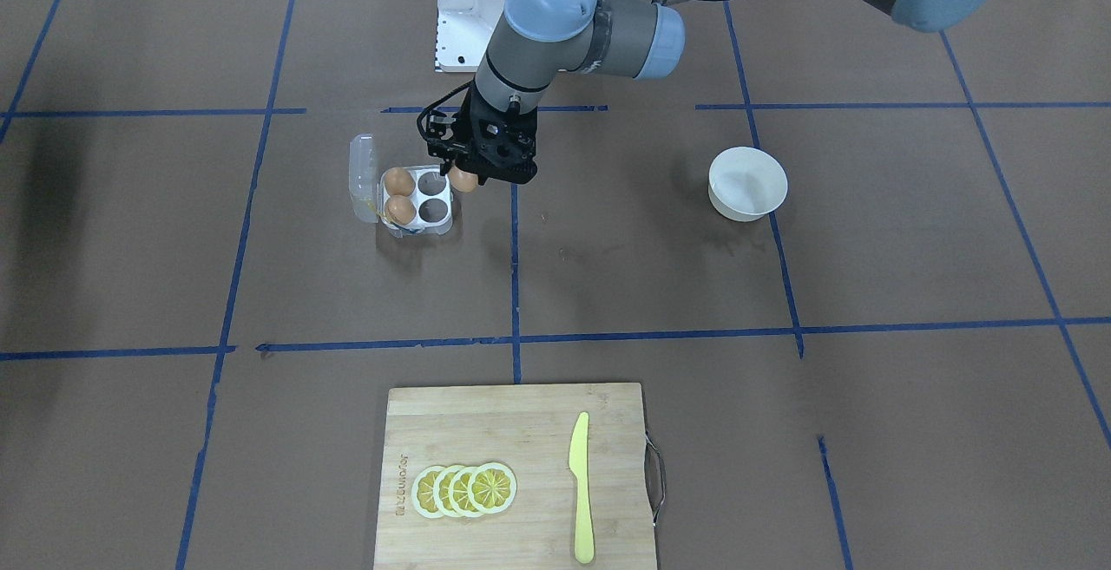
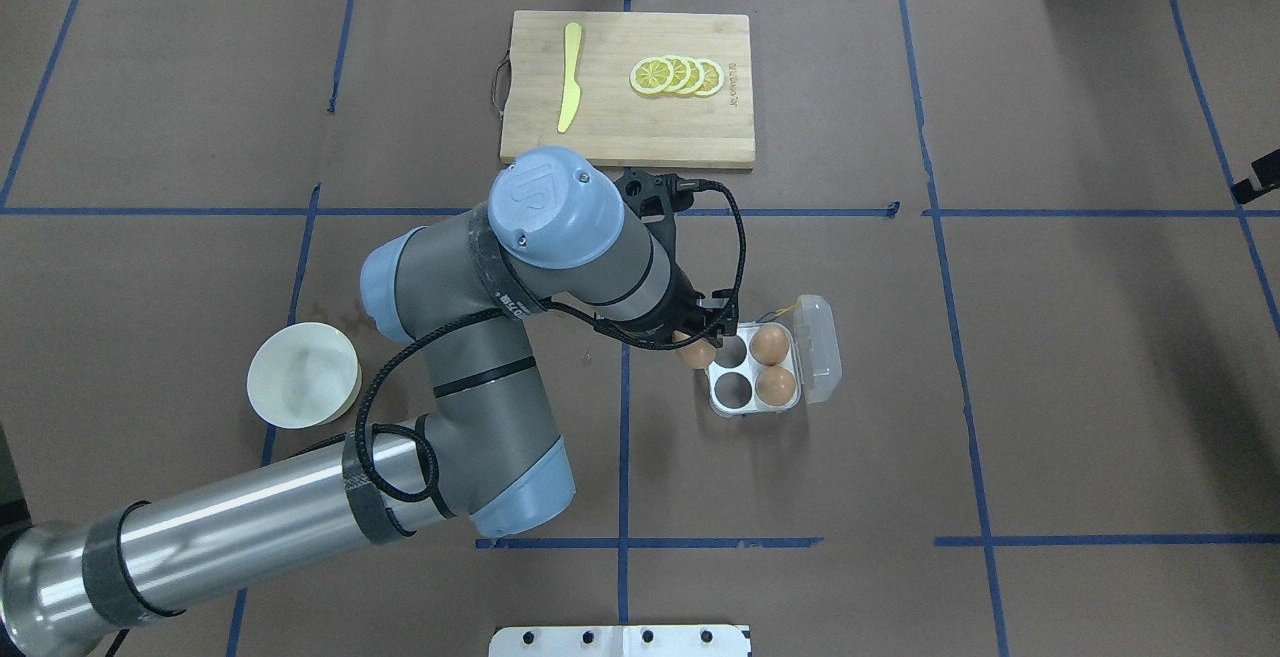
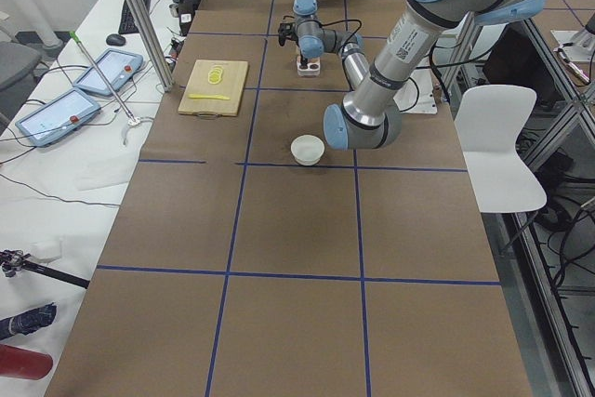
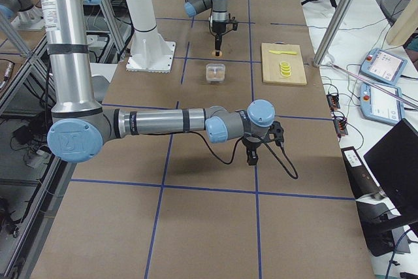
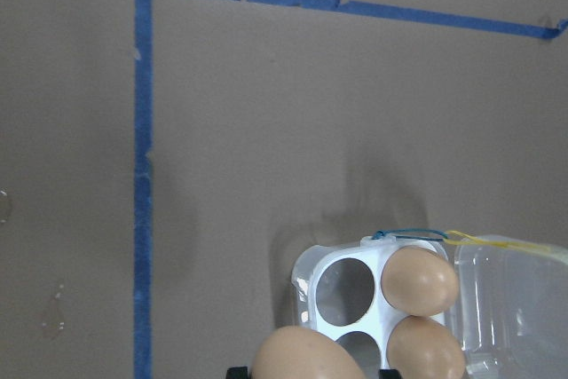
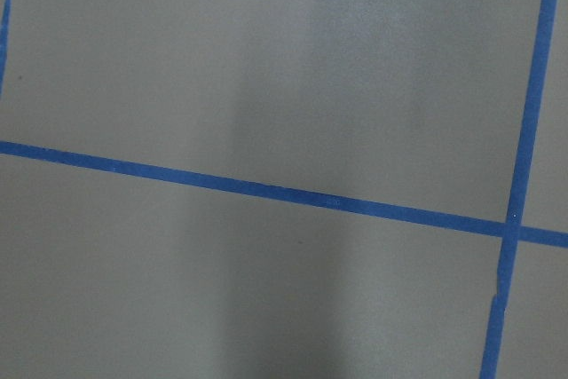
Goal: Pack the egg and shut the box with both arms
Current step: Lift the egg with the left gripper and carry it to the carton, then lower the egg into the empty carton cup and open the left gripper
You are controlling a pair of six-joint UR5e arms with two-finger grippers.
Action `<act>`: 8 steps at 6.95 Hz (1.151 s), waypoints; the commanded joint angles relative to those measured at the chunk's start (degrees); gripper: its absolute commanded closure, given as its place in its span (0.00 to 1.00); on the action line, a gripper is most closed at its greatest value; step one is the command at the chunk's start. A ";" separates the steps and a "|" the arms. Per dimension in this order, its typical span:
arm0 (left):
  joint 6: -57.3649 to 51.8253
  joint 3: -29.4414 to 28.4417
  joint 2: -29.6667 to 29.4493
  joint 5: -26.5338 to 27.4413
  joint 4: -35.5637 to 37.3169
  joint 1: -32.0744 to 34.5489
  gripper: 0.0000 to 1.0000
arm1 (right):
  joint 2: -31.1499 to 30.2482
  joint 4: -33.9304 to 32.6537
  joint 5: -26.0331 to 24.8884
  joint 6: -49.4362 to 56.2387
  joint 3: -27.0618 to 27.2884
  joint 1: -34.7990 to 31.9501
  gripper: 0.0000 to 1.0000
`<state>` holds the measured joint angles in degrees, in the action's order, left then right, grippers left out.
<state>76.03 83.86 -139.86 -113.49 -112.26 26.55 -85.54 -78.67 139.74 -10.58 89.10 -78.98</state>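
Observation:
My left gripper is shut on a brown egg and holds it just beside the clear four-cup box, by its near empty cup. In the left wrist view the held egg fills the bottom edge between the fingertips. Two more eggs sit in the cups on the lid side. The other two cups are empty. The clear lid stands open, with yellow at the hinge. My right gripper hangs over bare table far from the box; I cannot tell if it is open.
A white bowl stands on the left arm's side. A wooden cutting board at the far edge carries a yellow knife and lemon slices. The white metal base is behind the box. Blue tape lines cross the brown paper.

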 commanded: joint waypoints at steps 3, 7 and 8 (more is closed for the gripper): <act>-0.18 -5.45 -2.69 1.86 -4.89 -1.24 1.00 | 0.02 0.01 0.00 -0.67 0.02 0.40 0.00; 0.00 -5.81 -3.05 2.58 -4.90 -1.85 0.93 | 0.02 -0.08 0.00 -0.58 -0.42 0.40 0.00; 0.26 -5.72 -3.05 2.58 -4.90 -2.29 0.93 | 0.02 -0.08 0.00 -0.58 -0.42 0.40 0.00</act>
<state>76.06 78.08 -142.93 -110.93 -117.18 24.65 -85.52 -78.75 139.75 -11.16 88.73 -78.58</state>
